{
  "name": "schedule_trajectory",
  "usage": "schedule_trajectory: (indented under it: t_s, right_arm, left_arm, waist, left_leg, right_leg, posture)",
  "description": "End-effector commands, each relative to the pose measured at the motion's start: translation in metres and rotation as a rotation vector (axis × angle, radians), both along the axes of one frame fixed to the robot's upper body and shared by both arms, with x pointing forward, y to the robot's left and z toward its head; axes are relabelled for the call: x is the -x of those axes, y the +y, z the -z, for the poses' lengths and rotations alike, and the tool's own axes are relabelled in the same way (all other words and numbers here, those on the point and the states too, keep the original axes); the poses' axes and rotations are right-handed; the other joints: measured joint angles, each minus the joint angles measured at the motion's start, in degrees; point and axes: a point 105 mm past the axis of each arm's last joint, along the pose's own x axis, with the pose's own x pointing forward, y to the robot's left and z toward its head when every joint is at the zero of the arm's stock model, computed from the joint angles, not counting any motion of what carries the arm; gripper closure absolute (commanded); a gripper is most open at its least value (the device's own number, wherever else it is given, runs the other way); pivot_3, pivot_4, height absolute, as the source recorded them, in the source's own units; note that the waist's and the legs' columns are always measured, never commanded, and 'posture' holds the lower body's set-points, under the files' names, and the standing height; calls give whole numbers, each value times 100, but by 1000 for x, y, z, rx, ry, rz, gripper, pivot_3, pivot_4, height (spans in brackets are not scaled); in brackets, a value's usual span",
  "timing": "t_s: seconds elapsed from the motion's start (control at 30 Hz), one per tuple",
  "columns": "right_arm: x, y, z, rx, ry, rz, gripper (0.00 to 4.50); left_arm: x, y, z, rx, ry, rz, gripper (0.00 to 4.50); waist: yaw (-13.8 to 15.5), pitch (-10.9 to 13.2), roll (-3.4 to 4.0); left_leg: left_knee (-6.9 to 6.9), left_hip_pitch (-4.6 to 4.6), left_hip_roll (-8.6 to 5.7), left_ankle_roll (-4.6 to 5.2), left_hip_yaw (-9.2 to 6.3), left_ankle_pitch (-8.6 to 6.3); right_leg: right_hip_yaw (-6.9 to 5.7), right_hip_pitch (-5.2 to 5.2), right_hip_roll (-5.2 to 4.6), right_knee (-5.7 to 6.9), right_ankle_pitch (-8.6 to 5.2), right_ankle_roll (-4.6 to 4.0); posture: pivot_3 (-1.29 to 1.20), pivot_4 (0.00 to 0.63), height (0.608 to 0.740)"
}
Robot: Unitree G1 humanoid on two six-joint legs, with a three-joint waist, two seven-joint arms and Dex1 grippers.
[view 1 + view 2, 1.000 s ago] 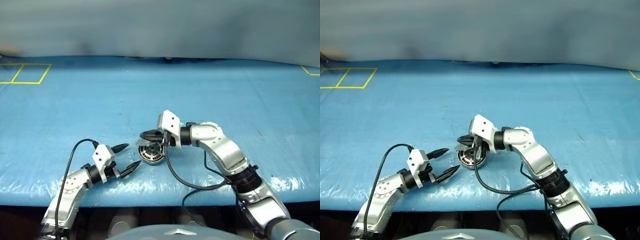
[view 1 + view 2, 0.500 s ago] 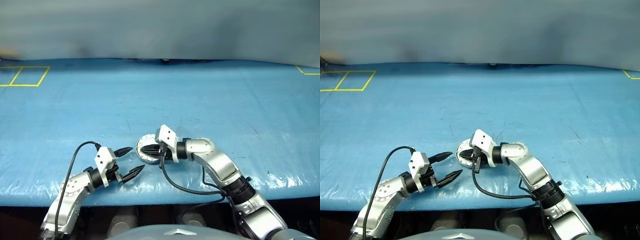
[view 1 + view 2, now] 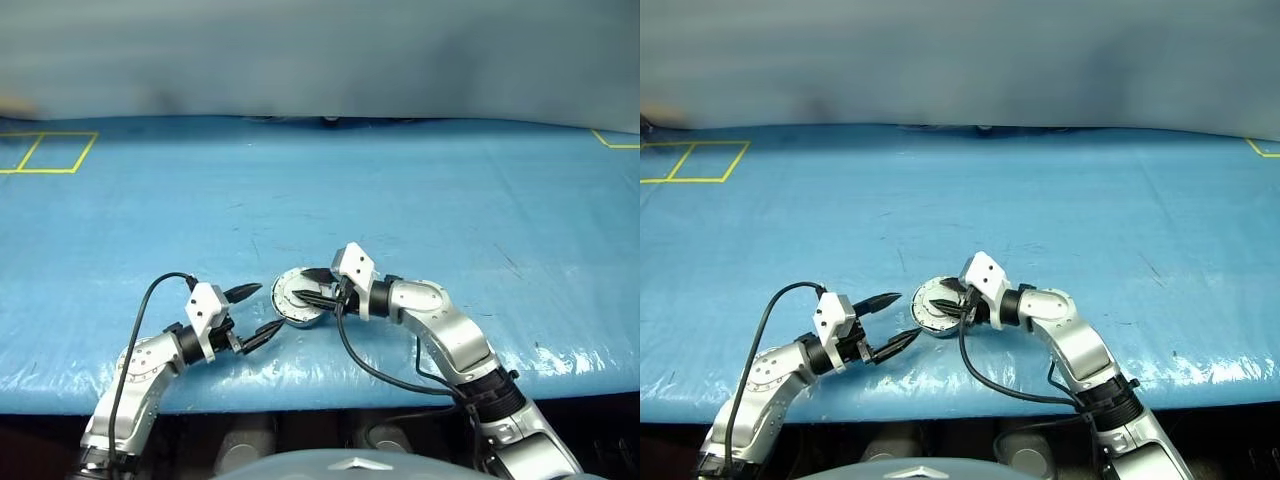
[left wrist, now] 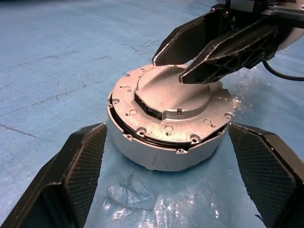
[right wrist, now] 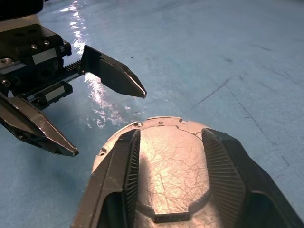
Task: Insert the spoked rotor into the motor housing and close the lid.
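The motor housing (image 4: 156, 159) sits on the blue table near its front edge. The lid (image 4: 173, 97) lies flat on top of it, smooth grey face up. The spoked rotor is hidden. My right gripper (image 3: 308, 284) hovers just over the lid, open, its two fingers (image 5: 228, 178) spread either side of the lid's raised middle (image 5: 166, 166). My left gripper (image 3: 266, 308) is open a little to the left of the housing, one fingertip on each side, apart from it and holding nothing.
A blue sheet (image 3: 450, 200) covers the table, and its front edge (image 3: 320, 385) runs close below the housing. Yellow tape squares (image 3: 50, 150) mark the far left corner. A black cable (image 3: 375, 370) loops from my right wrist.
The lid, held tilted up over the spoked rotor a second ago, has come down flat on the housing. My right gripper has opened off it. The left gripper has kept its place.
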Motion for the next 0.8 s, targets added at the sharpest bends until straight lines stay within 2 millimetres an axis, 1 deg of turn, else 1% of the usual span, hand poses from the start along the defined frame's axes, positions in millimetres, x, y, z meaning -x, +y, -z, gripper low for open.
schedule_trajectory:
  t_s: [0.03,0.1,0.3,0.43,0.5,0.53,0.6,0.8]
  right_arm:
    - [-4,2,-6,14,-58,3,1228]
    - [-1,3,-3,30,-56,-11,568]
    - [5,6,5,69,-64,-44,568]
    - [6,8,11,85,-59,-47,568]
    - [4,7,17,110,-59,-34,568]
    - [2,6,20,118,-58,-23,951]
    - [0,6,21,118,-57,-15,1448]
    - [-1,12,5,25,-43,9,1479]
  left_arm:
    - [-2,0,-7,26,-18,1,174]
    - [-3,0,-7,26,-19,2,174]
    - [-2,0,-9,27,-26,2,174]
    - [-2,1,-11,28,-43,-2,174]
    - [-3,1,-14,31,-52,-5,174]
    - [-3,2,-15,32,-54,-5,174]
    - [-4,2,-16,33,-55,-4,174]
    - [-5,3,-18,39,-59,-11,174]
  waist:
    - [6,0,-1]
    - [8,1,-1]
    - [10,1,-1]
    - [9,1,-1]
    - [7,1,-1]
    - [6,1,-1]
    - [6,1,-1]
    - [-8,1,-1]
  left_leg:
    - [0,0,0,0,0,0]
    - [1,-2,-1,1,1,0]
    - [1,-2,0,1,2,0]
    - [2,-2,0,1,2,0]
    - [1,-2,0,1,2,0]
    - [1,-2,1,1,2,0]
    - [2,-1,0,0,2,0]
    - [4,0,4,-4,2,2]
  right_leg:
    - [0,0,0,-1,0,0]
    - [0,0,-1,-2,0,0]
    - [1,-2,0,-2,0,0]
    - [1,-1,-1,-2,0,0]
    - [1,-1,0,-2,0,0]
    - [1,-1,0,-1,0,0]
    - [1,0,0,-1,0,0]
    - [2,1,4,0,0,0]
  posture:
    - [0,150,740]
    - [0,150,740]
    - [0,150,740]
    - [0,150,740]
    - [0,150,740]
    - [0,150,740]
    - [0,150,740]
    - [0,150,740]
